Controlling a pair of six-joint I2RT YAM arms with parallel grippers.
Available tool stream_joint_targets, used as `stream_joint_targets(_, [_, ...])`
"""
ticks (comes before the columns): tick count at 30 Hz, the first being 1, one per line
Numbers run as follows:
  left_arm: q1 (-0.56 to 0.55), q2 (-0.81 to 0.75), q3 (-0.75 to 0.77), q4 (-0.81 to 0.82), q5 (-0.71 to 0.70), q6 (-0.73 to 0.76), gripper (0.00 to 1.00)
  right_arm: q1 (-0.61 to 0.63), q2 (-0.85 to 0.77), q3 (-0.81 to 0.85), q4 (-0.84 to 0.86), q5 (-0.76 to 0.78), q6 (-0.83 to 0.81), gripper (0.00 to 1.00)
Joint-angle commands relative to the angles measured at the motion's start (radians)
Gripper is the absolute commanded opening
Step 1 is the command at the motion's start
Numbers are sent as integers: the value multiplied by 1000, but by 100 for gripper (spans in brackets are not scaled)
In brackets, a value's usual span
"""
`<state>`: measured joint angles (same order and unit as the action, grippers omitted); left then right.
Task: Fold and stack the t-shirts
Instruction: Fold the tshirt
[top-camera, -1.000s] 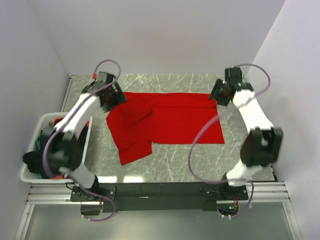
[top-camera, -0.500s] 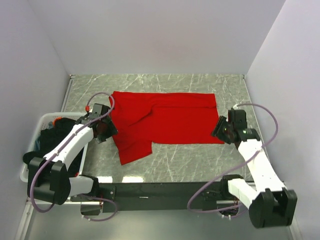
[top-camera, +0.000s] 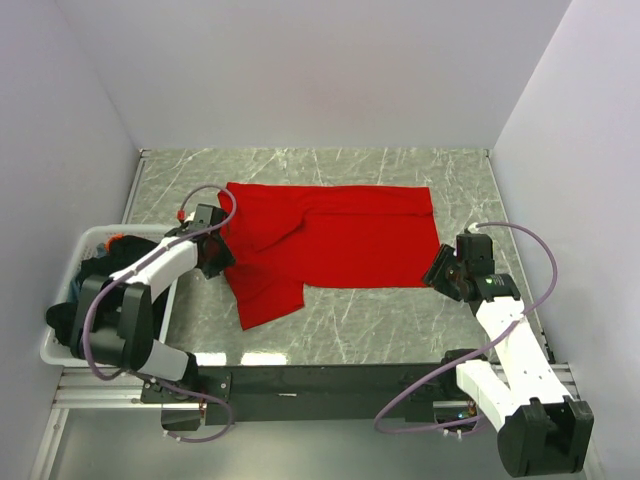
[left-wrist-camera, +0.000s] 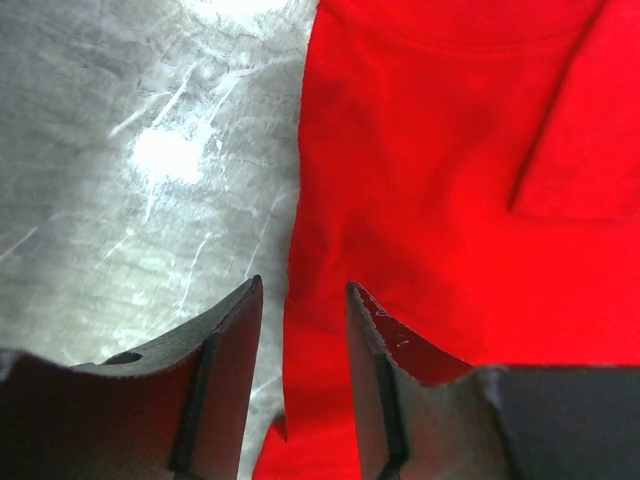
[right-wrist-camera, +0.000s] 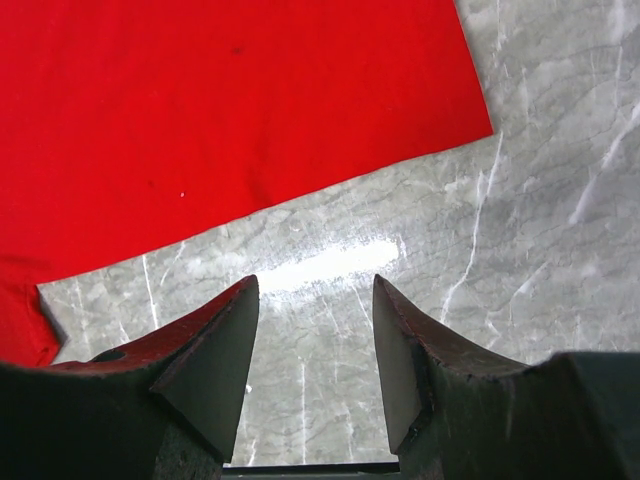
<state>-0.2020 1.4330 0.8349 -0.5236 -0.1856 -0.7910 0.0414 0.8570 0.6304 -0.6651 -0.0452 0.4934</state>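
Setting up the first fold on the red shirt (top-camera: 330, 240). Spread flat on the worktop (top-camera: 400, 320), long side left to right. One part doubled over the body toward the shirt's left end, plus a flap poking out at the shirt's near-left corner. Not folded yet, nothing stacked.

Left hand (left-wrist-camera: 303, 300) low at the shirt's left edge. Fingers parted by a narrow gap, cloth edge lying right in that gap, no pinch visible. Right hand (right-wrist-camera: 315, 290) just off the shirt's near-right corner, fingers spread, only bare worktop between them, holding nothing.

White basket (top-camera: 62, 350) left of the shirt, dark cloth (top-camera: 92, 275) heaped inside. Probably the next shirts, can't tell how many.

Next, as a guess:
- Nip the left edge with the left hand, without bunching.
- Slide the right hand forward onto the near-right corner, work a finger under, then grip.
- Lift both sides together and carry across, keeping the cloth taut for a square fold.

Risks: cloth skating on the smooth worktop instead of a clean pick, and the near-left flap dragging and skewing the fold.
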Motion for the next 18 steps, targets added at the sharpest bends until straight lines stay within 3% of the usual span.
stream_joint_targets(1, [4,33,-2,42,-17,-11,43,0,5,8,38,13,10,56])
stream_joint_targets(4, [6,59,-10,40,-35,-7,38,0,17,0,42,11,13,56])
stream_joint_targets(18, [9,112,-23,-3,-92,-7,37,-38,102,-21,110,65,63,56])
